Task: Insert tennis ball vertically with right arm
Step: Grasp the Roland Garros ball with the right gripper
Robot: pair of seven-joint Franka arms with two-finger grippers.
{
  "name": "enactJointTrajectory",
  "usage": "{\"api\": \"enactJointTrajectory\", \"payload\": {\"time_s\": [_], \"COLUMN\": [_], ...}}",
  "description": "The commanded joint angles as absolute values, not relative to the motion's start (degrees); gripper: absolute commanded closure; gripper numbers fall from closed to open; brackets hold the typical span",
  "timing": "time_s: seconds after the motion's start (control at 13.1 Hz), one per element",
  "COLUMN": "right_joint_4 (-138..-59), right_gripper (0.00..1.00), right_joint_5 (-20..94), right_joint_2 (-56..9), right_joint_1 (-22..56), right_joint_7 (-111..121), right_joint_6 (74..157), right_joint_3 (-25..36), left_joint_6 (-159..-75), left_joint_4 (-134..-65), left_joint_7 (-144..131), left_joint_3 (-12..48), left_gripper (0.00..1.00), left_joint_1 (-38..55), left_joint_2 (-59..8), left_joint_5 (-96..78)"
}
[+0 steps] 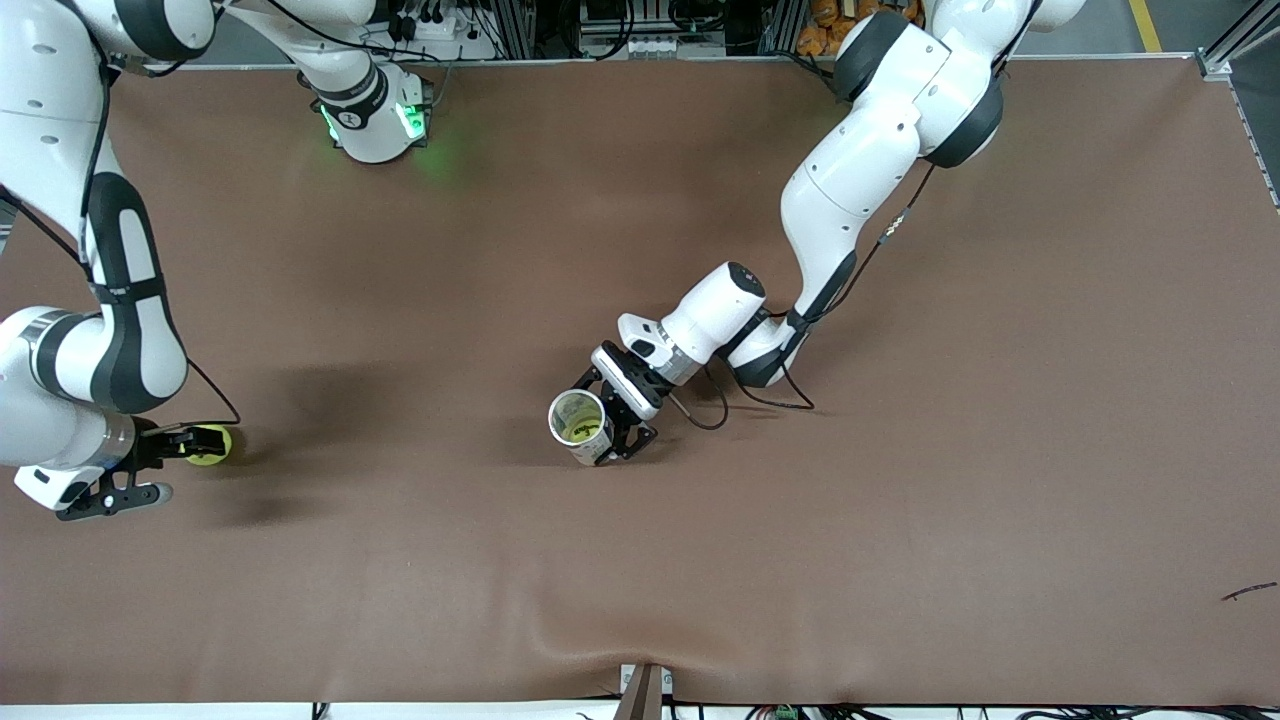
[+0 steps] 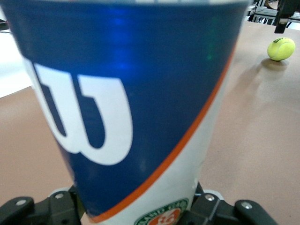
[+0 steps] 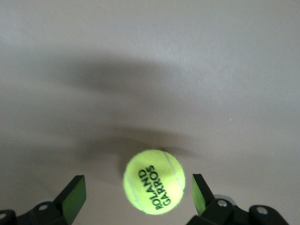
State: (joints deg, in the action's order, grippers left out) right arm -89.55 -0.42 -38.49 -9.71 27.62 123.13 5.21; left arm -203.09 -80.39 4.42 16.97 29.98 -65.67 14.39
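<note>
The tennis ball (image 3: 154,182) lies on the surface (image 1: 640,560) between the open right pincer's (image 1: 160,465) fingers, at 9 o'clock from the can (image 1: 581,425) gripped upright by the left pincer (image 1: 612,420).

Right arm (image 1: 110,300) comes in at the right arm's end of the table, elbow bent, wrist low. Right gripper (image 1: 160,468) has its 2 fingers (image 3: 72,197) spread wide, nothing clamped. Left arm (image 1: 850,190) reaches to mid-table, forearm angled down. Left gripper (image 1: 612,425) sits low, fingers pressed on a can's sides.
</note>
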Motion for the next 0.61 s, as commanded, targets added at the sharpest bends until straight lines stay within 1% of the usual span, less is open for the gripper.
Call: {"api": "enactJointTrajectory", "payload": {"time_s": [0.0, 0.54], "right_joint_4": [-90.79, -90.79], "right_gripper": [0.0, 0.0], "right_joint_5": [-2.2, -2.11], "right_joint_2": [-39.19, -42.19], "right_joint_1": [-10.99, -12.83], "right_joint_7": [30.66, 32.87], "right_joint_6": [123.75, 124.71], "right_joint_3": [4.04, 3.96], "left_joint_6": [-203.64, -203.64], "left_joint_4": [-79.8, -79.8], "left_joint_7": [3.87, 3.87], "left_joint_3": [16.96, 16.96], "left_gripper": [0.19, 0.19], "left_joint_1": [30.15, 30.15], "left_joint_2": [-65.83, -65.83], "left_joint_5": [13.89, 13.89]}}
